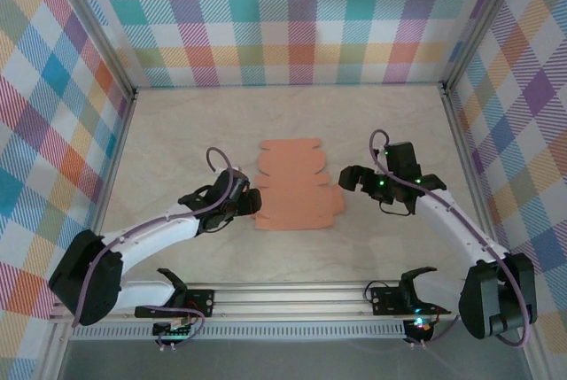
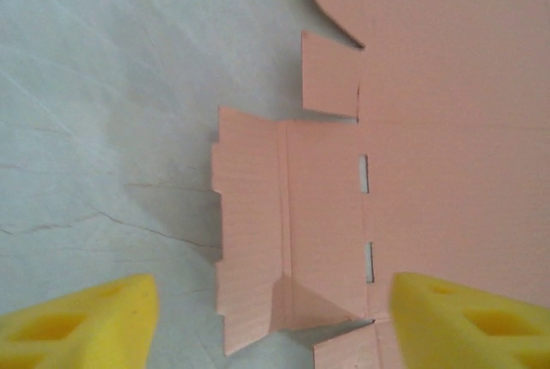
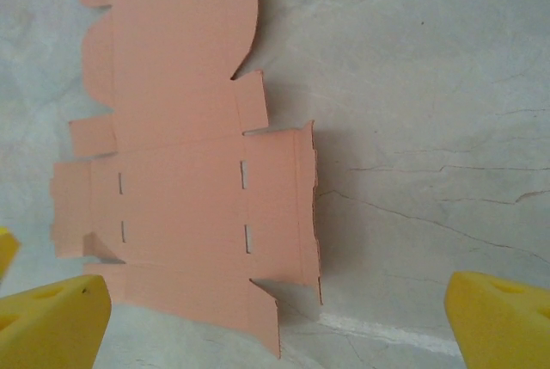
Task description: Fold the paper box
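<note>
1. The paper box [image 1: 297,187] lay flat and unfolded on the table [image 1: 177,141], between the 2 arms.
2. The left gripper [image 1: 251,205] sat at the sheet's left edge, jaws apart over a creased side flap [image 2: 249,223].
3. The right gripper [image 1: 347,178] hovered just beside the right edge, jaws wide apart, gripping nothing.

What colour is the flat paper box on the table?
The paper box is plain salmon-orange, clearest in the right wrist view.

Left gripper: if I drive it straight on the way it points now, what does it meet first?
Likely the paper box: its creased side flap lies just ahead of the left gripper, between the open fingers. Height above it is unclear.
</note>
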You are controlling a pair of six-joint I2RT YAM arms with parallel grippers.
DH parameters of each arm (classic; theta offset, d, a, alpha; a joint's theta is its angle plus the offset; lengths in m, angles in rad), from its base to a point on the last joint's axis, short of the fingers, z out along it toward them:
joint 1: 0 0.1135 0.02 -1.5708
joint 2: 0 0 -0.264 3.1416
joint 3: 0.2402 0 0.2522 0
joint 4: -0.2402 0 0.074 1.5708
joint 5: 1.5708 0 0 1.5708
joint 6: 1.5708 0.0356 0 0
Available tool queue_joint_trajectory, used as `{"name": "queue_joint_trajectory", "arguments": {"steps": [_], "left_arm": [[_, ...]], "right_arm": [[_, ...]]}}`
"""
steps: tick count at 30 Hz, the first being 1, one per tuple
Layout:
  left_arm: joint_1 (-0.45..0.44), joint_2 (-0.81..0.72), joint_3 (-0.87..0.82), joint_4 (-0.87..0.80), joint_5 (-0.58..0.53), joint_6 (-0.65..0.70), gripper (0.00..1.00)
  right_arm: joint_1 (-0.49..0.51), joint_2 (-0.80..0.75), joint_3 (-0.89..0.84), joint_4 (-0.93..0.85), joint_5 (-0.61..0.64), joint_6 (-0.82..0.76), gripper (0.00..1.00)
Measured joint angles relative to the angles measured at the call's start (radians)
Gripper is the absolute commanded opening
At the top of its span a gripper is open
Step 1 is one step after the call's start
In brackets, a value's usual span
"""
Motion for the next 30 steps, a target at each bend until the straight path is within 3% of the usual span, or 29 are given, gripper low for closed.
{"name": "queue_joint_trajectory", "arguments": {"steps": [4, 7, 11, 20, 24, 30], "left_arm": [[0.012, -0.061, 0.021, -0.04, -0.004, 0.013, 1.0], [0.018, -0.048, 0.069, -0.056, 0.018, 0.025, 1.0], [0.032, 0.09, 0.204, -0.059, 0.058, 0.071, 1.0], [0.081, 0.271, 0.341, -0.051, 0.137, 0.148, 1.0], [0.088, 0.293, 0.348, -0.049, 0.167, 0.165, 1.0], [0.093, 0.301, 0.35, -0.047, 0.187, 0.17, 1.0]], "right_arm": [[0.051, 0.033, -0.005, 0.001, 0.059, 0.022, 0.99], [0.082, 0.063, -0.023, 0.01, 0.08, 0.066, 0.96], [0.172, 0.113, -0.04, 0.018, 0.122, 0.144, 0.91], [0.322, 0.113, -0.229, 0.171, 0.097, 0.367, 0.52], [0.335, 0.141, -0.232, 0.254, 0.078, 0.402, 0.43], [0.337, 0.236, -0.204, 0.289, 0.064, 0.401, 0.13]]}}
